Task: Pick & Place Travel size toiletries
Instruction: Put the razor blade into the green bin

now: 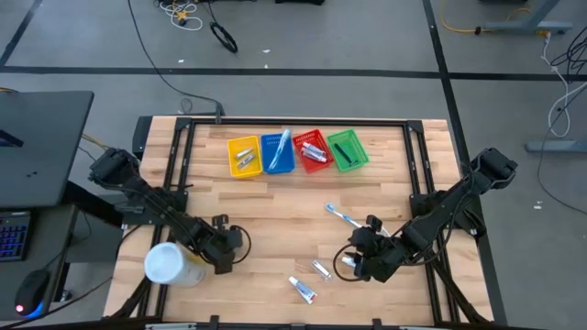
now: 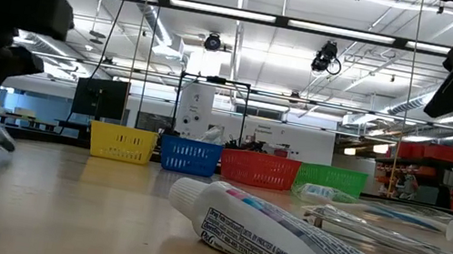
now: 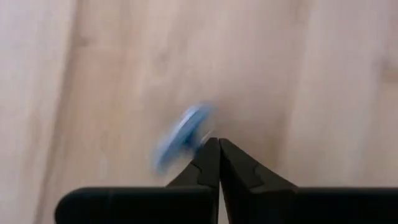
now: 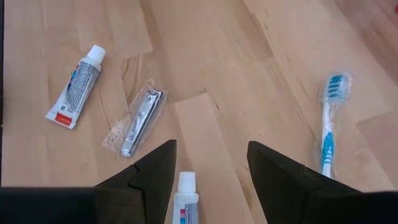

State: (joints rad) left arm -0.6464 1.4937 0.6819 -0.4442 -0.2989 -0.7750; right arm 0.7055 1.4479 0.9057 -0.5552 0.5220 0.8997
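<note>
My left gripper is low over the table's near left and shut; a small blurred blue item shows right beside its fingertips. My right gripper hangs open at the near right, its fingers on either side of a small white tube lying on the wood, without touching it. Near it lie a wrapped nail clipper, a second white tube with red and blue print, and a wrapped blue toothbrush. Each lies flat on the table. My left gripper points steeply down with its fingers shut together. The blurred blue item sits against one side of the fingertips, not between them. I cannot tell whether they touch it.
Four small baskets stand in a row at the far edge: yellow, blue, red and green, each with items inside. A big white-and-yellow cylinder stands just left of my left gripper. The nail clipper and the second white tube lie between the arms.
</note>
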